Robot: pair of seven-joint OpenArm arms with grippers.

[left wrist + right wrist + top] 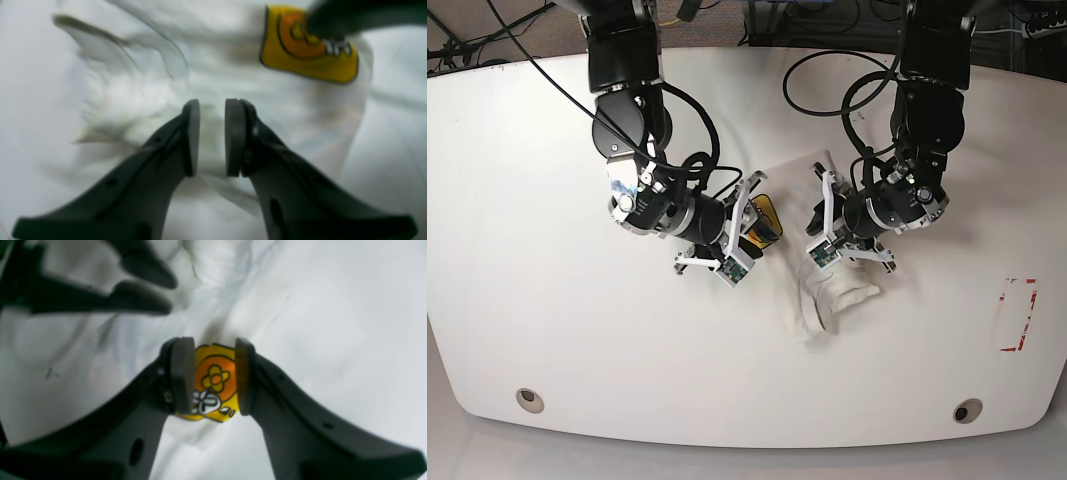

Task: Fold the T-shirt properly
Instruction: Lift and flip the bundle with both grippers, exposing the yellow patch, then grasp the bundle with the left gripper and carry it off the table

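Observation:
The cream T-shirt (832, 290) lies bunched in the middle of the white table (547, 300), between my two grippers. Its yellow and orange graphic (769, 222) is lifted at the shirt's left end. My right gripper (213, 376) is shut on the fold carrying the graphic (216, 378); in the base view this gripper (754, 215) is on the left. My left gripper (212, 136) is shut on a pinch of plain cream cloth (150, 83), with the graphic (300, 60) just beyond it. In the base view the left gripper (815, 215) is on the right, close to the other.
A red tape rectangle (1015, 315) marks the table's right side. Two round fittings (527, 398) (967, 410) sit near the front edge. Black cables (827, 70) hang at the back. The other gripper's fingers (143, 303) (333, 20) show blurred in each wrist view.

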